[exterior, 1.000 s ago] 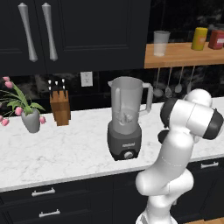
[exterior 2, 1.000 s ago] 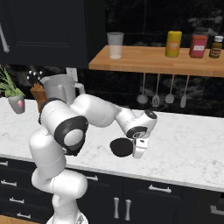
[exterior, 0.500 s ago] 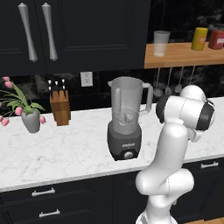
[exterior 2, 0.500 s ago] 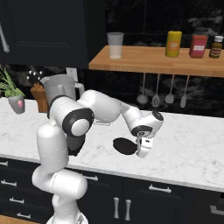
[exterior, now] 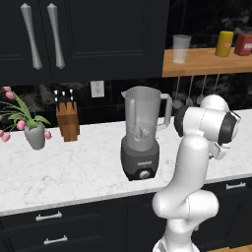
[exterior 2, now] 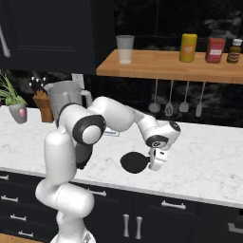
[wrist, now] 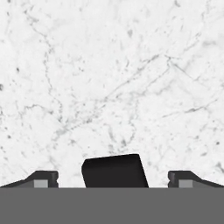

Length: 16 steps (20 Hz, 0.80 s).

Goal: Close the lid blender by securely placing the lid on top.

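The arm (exterior: 194, 162) is built of glossy white rounded shells, fat tubular segments that bulge at each bend. Between the segments sit dark charcoal joint rings, one showing as a broad black disc on the shoulder (exterior 2: 88, 129) and another as a black band around the elbow (exterior: 227, 127). The wrist (exterior 2: 161, 137) ends in a white housing with a small dark round cap. The gripper (wrist: 114, 180) carries two small dark finger tips with lighter grey pads on their inner faces.
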### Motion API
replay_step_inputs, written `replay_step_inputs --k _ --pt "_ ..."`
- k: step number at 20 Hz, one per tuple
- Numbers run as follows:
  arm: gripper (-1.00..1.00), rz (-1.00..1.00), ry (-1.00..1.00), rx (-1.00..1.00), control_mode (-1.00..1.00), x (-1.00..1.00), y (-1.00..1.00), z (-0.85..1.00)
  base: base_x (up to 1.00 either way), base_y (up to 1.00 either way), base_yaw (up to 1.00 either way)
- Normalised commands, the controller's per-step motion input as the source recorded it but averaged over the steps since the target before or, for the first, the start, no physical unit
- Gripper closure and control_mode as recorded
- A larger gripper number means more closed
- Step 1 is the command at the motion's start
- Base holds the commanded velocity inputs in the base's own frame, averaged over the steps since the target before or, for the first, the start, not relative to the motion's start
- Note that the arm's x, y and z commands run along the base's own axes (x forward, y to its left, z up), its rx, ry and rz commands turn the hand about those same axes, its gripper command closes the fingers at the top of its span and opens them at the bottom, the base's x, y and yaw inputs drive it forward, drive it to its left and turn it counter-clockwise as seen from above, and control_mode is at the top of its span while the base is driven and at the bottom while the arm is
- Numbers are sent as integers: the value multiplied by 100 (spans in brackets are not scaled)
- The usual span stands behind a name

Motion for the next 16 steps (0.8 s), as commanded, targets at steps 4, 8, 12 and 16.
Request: replay_step_inputs --k 4,8,12,16 --pt "-100 0 0 0 -100 5 10 -25 0 0 0" --pt "100 0 0 0 -100 0 24 -26 0 0 0" --pt "100 0 0 0 -100 0 28 -27 0 0 0" --pt "100 0 0 0 -100 0 24 -26 0 0 0"
